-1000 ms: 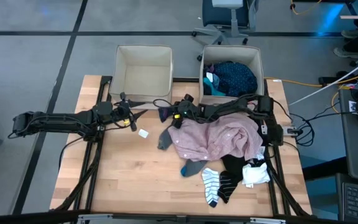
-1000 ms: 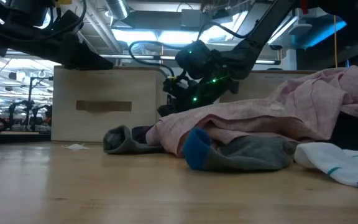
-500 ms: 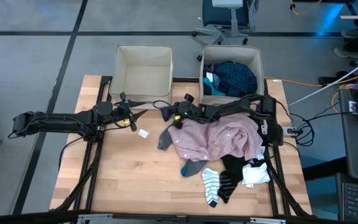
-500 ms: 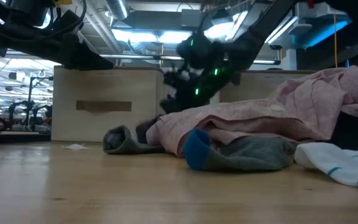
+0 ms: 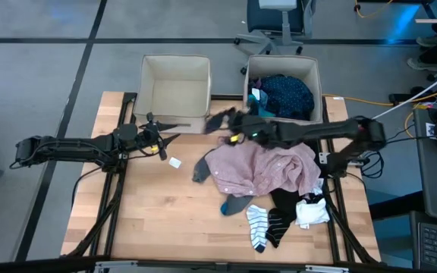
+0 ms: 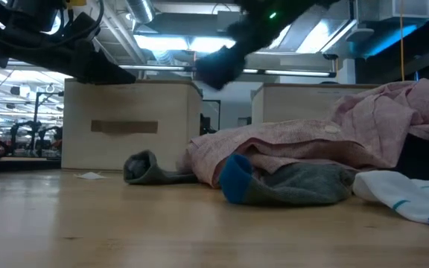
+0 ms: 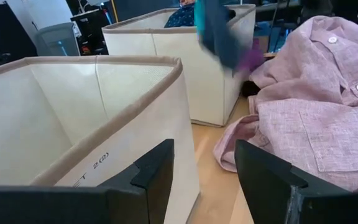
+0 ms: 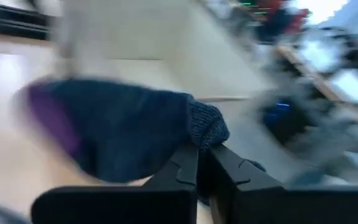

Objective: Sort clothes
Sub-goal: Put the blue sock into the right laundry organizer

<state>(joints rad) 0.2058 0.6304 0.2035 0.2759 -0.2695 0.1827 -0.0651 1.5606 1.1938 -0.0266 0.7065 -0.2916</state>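
Dark blue knit with a purple toe: one sock (image 8: pixel 123 134), pinched by its cuff between the closed fingers of the right gripper (image 8: pixel 201 155), hanging clear of the table; in the high view the same gripper (image 5: pixel 230 125) sits raised over the gap between the two beige fabric bins, the sock trailing from it toward the left bin (image 5: pixel 176 83). That bin shows nothing inside it. Right bin (image 5: pixel 283 67), just beside it: holds a navy dotted top (image 5: pixel 288 92) and a scrap of teal cloth. Below the right gripper, on the wooden table (image 5: pixel 150 205): pink button shirt (image 5: pixel 264 168), crumpled, the largest piece in the heap. Touching its left edge, a grey sock (image 5: pixel 201 168); at its lower edge, a grey sock with a blue toe (image 5: pixel 234 203). Toward the table's front: striped sock (image 5: pixel 257 224), a black piece (image 5: pixel 283 208) just beside it, white sock (image 5: pixel 313 212) at the right edge of the heap. Left gripper (image 5: pixel 160 137): holds nothing, fingers parted, hovering beside the near wall of the left bin, well apart from the heap; its wrist view shows both dark fingers (image 7: pixel 154 171) spread with that bin's wall just ahead. Small white tag (image 5: pixel 175 161) on the table near the left gripper.
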